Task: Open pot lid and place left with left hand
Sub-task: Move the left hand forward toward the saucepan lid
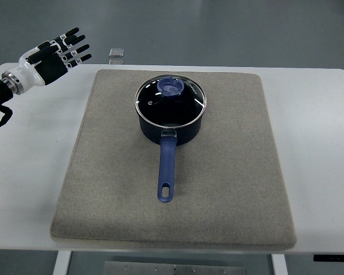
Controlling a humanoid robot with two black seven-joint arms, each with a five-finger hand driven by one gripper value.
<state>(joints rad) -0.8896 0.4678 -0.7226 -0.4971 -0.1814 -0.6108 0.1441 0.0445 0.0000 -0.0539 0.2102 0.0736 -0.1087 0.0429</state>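
resting lidded on a grey mat (218, 189), pot (171, 117); left hand (57, 54) well apart.

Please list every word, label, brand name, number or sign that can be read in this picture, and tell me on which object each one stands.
No text can be read in this view.
Glass lid of the pot: a small light mark near its right rim, too small and blurred to read.
Small grey object beyond the mat: no legible print.
Left hand: no print visible.
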